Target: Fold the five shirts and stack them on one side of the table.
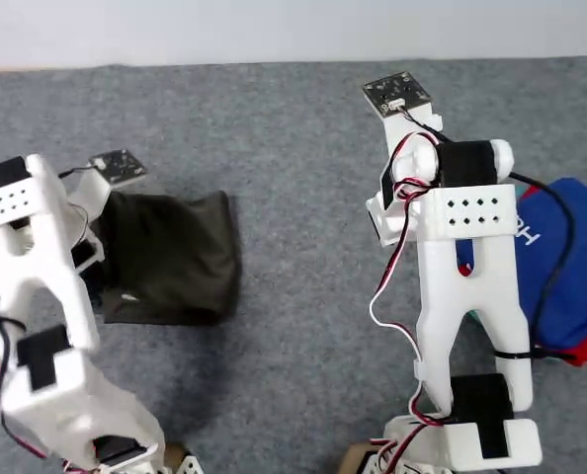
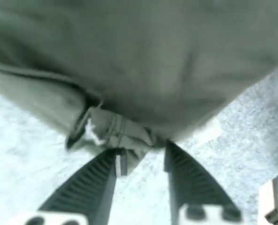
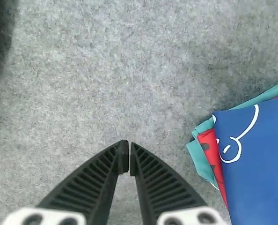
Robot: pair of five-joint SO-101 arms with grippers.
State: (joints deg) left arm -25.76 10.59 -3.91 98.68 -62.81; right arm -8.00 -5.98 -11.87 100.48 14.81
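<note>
Left gripper [image 2: 142, 154]: my two ribbed black fingers stand a narrow way apart, with a bunched fold from the hem of the dark olive shirt [image 2: 139, 61] between their tips; I count this as not yet holding cloth.

Right gripper [image 3: 128, 157]: my fingers are pressed together at the tips, with nothing between them. It hangs over bare grey felt surface [image 3: 106, 70], just beside the stack.

Item 1, dark olive shirt: one, lying by my left gripper near the left edge of the surface, about midway from front to back. My left arm [image 1: 37, 267] covers its left side in the high view.

Item 2, stack of folded shirts at the right edge of the surface, partly under my right arm [image 1: 466, 257]: blue shirt [image 3: 256, 159] with white print on top; red shirt [image 3: 208, 149] showing as a strip under it; teal shirt [image 3: 197, 152] showing as a thin edge lowest. I cannot tell whether more lie beneath.

Items 1 and 2 are well apart.
</note>
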